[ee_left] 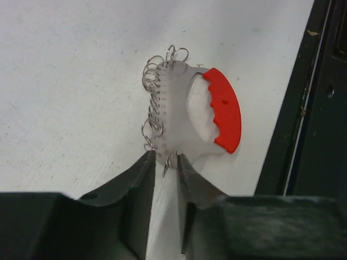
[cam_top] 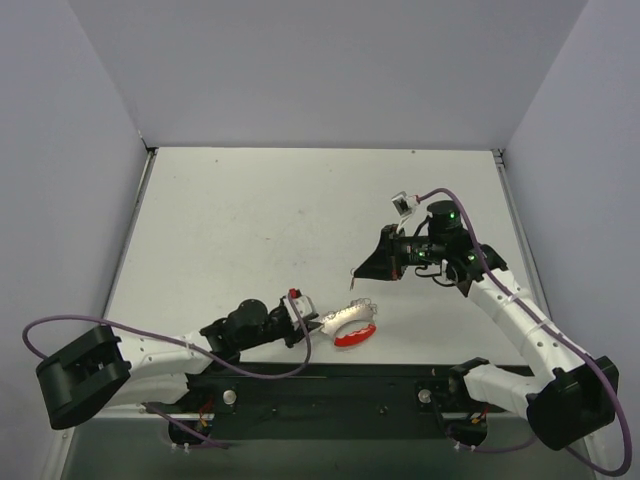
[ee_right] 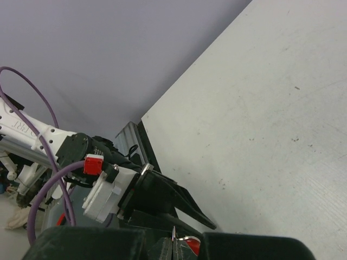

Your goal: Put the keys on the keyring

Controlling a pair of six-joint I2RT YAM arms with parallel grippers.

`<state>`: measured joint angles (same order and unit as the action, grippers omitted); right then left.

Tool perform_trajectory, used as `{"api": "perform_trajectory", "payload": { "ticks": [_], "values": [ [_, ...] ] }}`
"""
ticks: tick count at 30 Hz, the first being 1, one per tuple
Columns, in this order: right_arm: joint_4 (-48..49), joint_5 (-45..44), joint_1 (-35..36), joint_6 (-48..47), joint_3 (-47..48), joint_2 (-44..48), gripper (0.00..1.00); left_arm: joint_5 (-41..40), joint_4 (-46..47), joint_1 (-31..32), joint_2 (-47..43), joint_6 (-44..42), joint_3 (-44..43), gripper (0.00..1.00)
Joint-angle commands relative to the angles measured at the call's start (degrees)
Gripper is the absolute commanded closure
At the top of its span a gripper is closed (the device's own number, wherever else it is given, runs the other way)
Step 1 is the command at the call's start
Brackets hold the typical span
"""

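Left pincer (ee_left: 166, 162) is only cracked open, with nothing really gripped. The keyring (ee_left: 179, 108) lies flat on the desk (ee_left: 65, 81), right at its tips. Right pincer (cam_top: 357, 281) is clamped shut on the key (ee_right: 173, 234), up off the desk and well beyond the ring. My worry is that nothing pins the ring, so a nudge from the key could skid it away.

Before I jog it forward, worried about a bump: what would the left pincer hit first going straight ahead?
The left pincer would meet the keyring first: its grey side lies right at the fingertips, possibly touching.
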<state>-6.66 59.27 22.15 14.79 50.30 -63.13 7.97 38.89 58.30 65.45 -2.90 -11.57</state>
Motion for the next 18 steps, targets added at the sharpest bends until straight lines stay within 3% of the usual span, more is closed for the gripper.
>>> {"api": "perform_trajectory", "payload": {
  "ticks": [1,2,7,13,16,18],
  "values": [
    [3.0,0.6,-0.2,0.6,-0.1,-0.1,1.0,-6.5,-5.3,0.1,-3.8,2.0,0.3,0.5],
    [3.3,0.5,-0.1,0.7,-0.1,-0.1,1.0,-7.3,-5.8,0.1,-5.1,2.6,0.7,0.15],
    [3.7,0.5,-0.2,0.9,-0.1,-0.4,1.0,-12.3,-8.8,0.1,-9.3,5.4,-0.3,0.12],
    [3.7,0.7,-0.2,0.9,-0.2,-1.0,1.0,-18.2,-22.8,-0.2,-11.0,21.1,-8.0,0.1],
    [3.6,0.6,-0.2,0.9,-0.4,-1.0,1.0,-16.2,-34.5,-1.1,-9.4,29.8,-13.1,0.1],
    [3.7,0.5,-0.1,0.9,-0.6,-1.1,1.0,-13.5,-37.6,-1.7,-7.0,32.9,-15.4,0.1]
  ]
}}
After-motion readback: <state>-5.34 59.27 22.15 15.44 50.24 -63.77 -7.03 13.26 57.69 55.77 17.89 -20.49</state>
